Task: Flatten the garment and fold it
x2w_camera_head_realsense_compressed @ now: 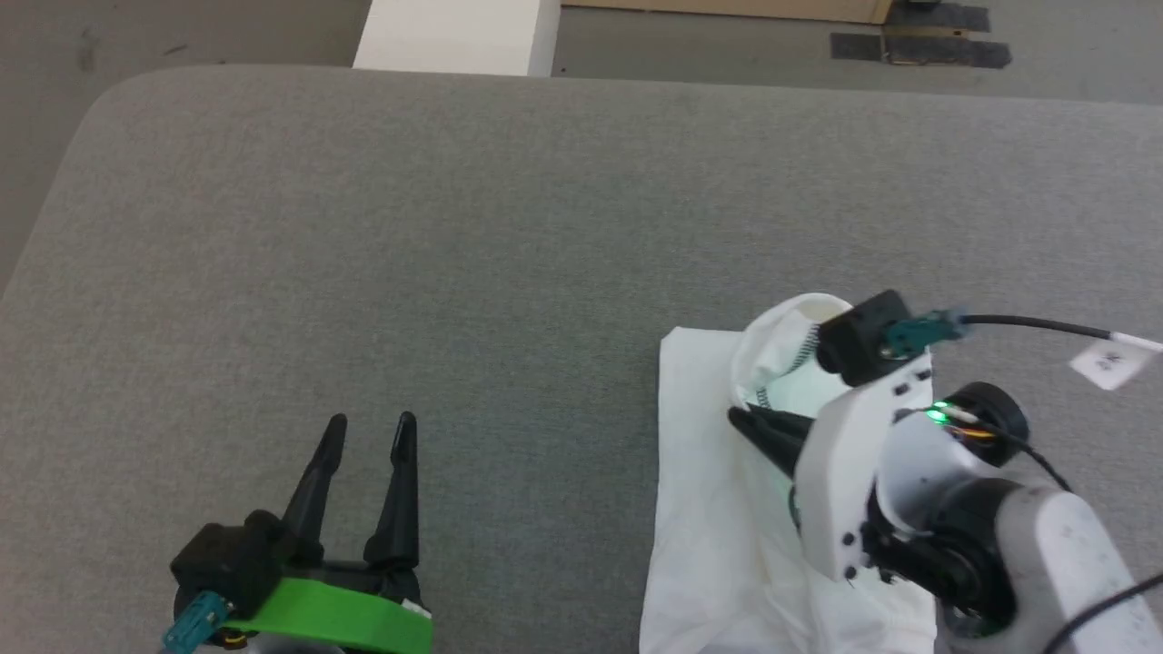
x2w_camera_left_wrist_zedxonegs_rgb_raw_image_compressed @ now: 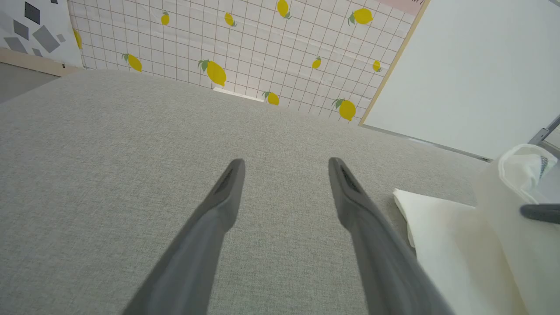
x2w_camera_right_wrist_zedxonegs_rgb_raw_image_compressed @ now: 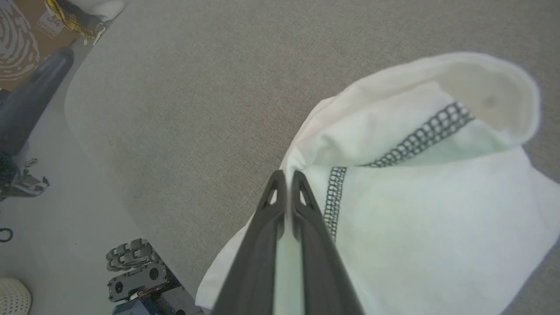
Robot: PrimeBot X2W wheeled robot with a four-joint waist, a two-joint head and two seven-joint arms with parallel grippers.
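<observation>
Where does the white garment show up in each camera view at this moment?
Head view: the garment lies at lower right on the grey table, with a fold held up by the shut right gripper.
Left wrist view: at the right edge, beside the open left gripper.
Right wrist view: centre and right, pinched at the fingertips.
Shared landmark: the dark zigzag stitching on the raised fold.
</observation>
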